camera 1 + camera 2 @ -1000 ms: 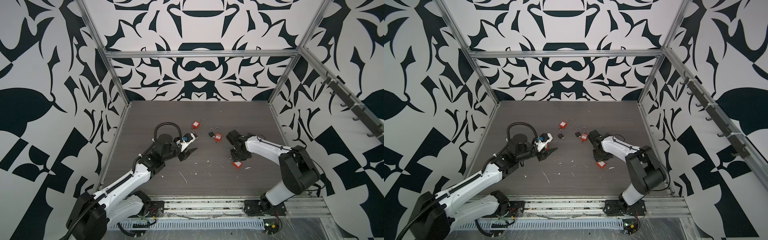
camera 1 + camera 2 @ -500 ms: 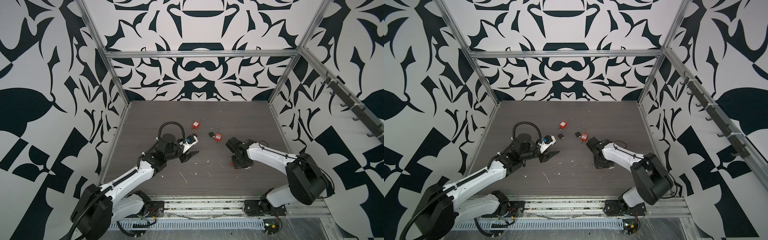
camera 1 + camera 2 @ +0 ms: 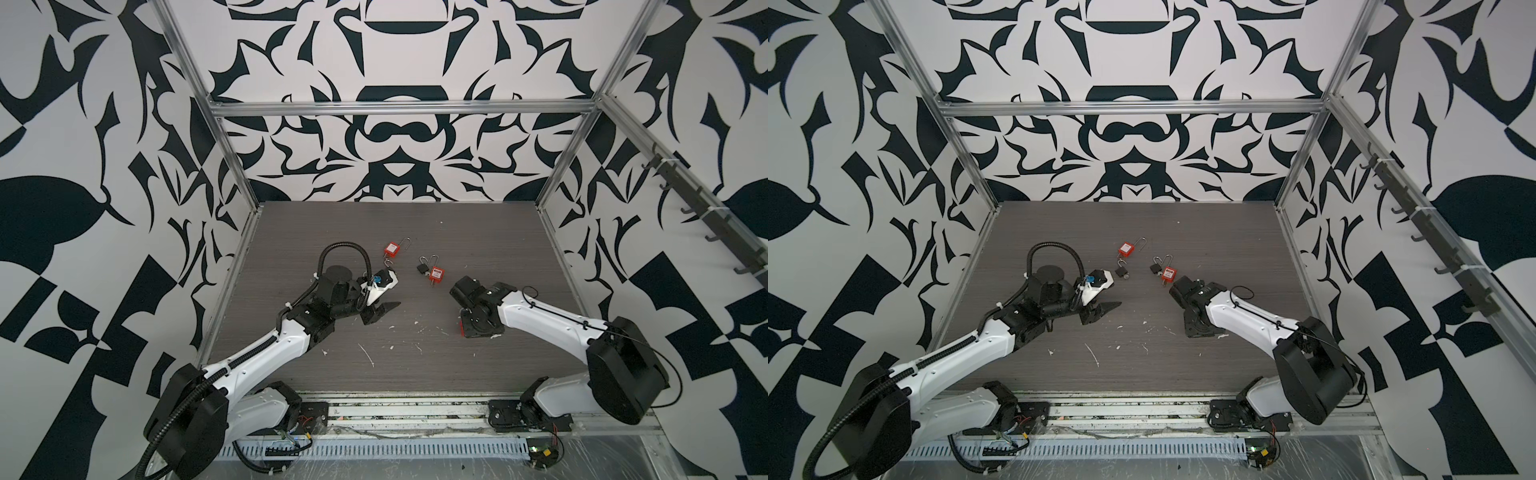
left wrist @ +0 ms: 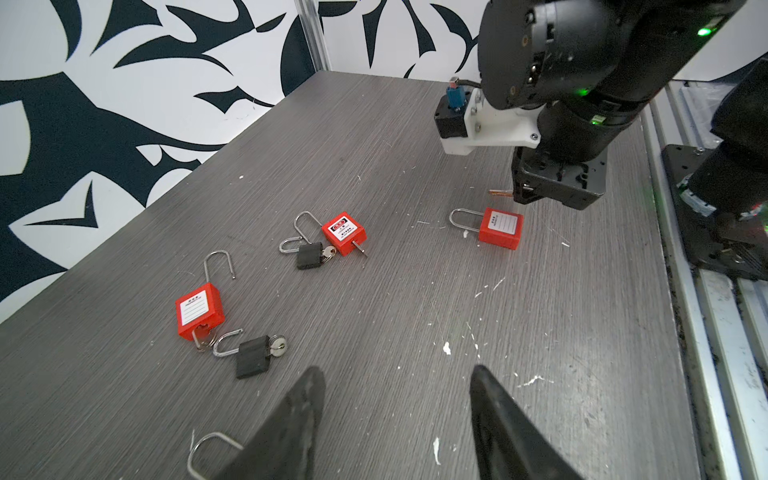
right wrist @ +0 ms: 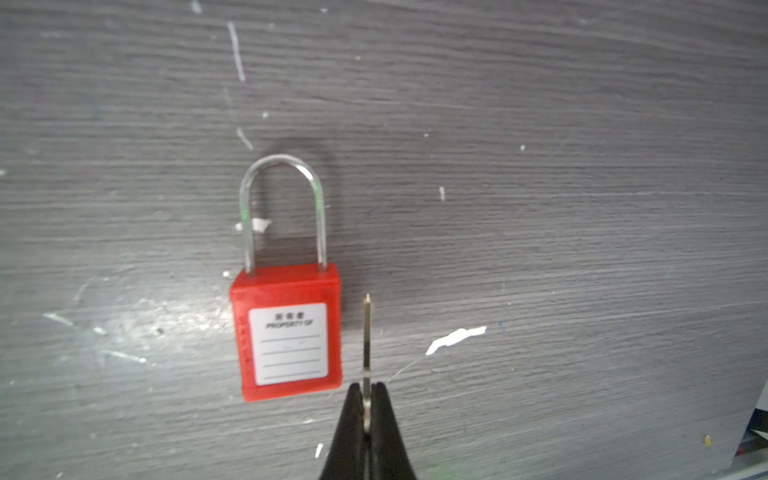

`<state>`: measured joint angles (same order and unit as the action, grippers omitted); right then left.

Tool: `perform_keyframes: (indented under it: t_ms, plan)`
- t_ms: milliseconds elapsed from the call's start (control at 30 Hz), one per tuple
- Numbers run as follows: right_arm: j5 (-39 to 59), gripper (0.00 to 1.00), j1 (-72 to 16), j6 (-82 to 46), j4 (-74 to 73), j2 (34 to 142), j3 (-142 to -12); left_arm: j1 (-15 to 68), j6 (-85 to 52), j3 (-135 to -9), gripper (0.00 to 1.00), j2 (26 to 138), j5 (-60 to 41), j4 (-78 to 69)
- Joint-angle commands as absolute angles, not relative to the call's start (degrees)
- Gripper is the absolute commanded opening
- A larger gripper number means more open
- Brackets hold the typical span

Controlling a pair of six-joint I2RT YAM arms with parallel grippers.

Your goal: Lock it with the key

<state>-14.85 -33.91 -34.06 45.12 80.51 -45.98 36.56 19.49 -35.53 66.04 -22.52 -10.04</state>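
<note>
Here, the right gripper [image 5: 365, 395] pinches a key [image 5: 367, 332], blade just beside the flat-lying red padlock [image 5: 289, 332], apparently not touching; the left gripper [image 4: 397, 370] hangs half-open, empty.

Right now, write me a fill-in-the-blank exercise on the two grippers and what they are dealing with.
1. The right gripper pinches a thin metal ____ by its head.
2. The left gripper stands ____ and holds nothing.
3. The padlock lying on the table beside the right gripper's tip has a ____ body.

Missing words: key; open; red.
</note>
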Motion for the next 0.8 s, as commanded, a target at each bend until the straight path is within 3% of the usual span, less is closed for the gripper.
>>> perform_keyframes:
  t_ms: [0, 233, 533, 767]
  plan:
    - [-16.3, 0.00, -32.0, -31.7, 43.0, 79.8, -44.8, 36.6, 19.3, -37.5, 0.59, 67.2, -24.1, -10.7]
    - [-13.7, 0.03, -29.6, -27.6, 38.6, 81.6, -43.9, 36.7, 19.1, -38.1, 0.60, 68.1, -24.1, -10.2]
    - [-12.1, 0.24, -28.9, -26.4, 38.0, 81.4, -43.8, 36.7, 15.5, -38.5, 0.63, 70.9, -21.8, -13.2]
    - [-14.6, 0.33, -28.8, -24.5, 40.2, 79.0, -46.3, 36.6, 8.5, -39.5, 0.63, 72.6, -18.6, -16.7]
